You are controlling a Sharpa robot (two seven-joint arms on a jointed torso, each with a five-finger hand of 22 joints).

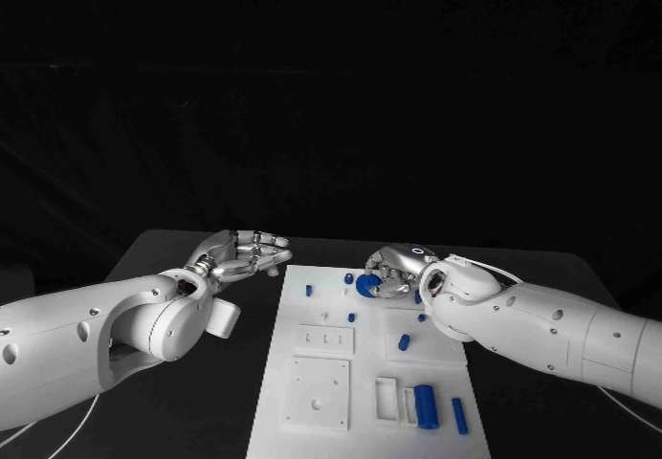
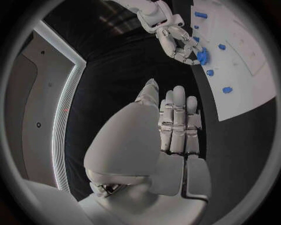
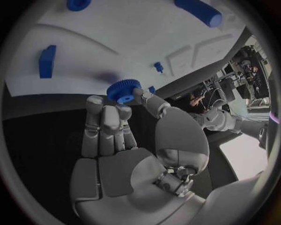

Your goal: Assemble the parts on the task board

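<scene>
**Right hand holding blue gear over the task board**

Head view: the task board (image 1: 320, 382) is lying lengthwise down the middle of the black table (image 1: 165, 253). The right hand (image 1: 396, 271) is hovering above the board's far end, pinching a blue gear (image 1: 367, 285) between its fingertips. The left hand (image 1: 237, 254) is hanging just off the board's far left corner, fingers loosely curled and holding nothing. A blue cylinder (image 1: 425, 405) is lying on the board's near end, close to its right edge.

Left wrist view: the left hand (image 2: 175, 124) is stretching its fingers out side by side over the dark table beside the board (image 2: 246, 93), gripping nothing. Beyond it, the right hand (image 2: 178, 44) is holding the gear (image 2: 202, 57) at the board's edge.

Right wrist view: the right hand (image 3: 120, 136) is pinching the toothed gear (image 3: 124, 90) between thumb and fingertips, just over the board (image 3: 105, 42). The cylinder (image 3: 199, 11) is resting farther along the board.
</scene>
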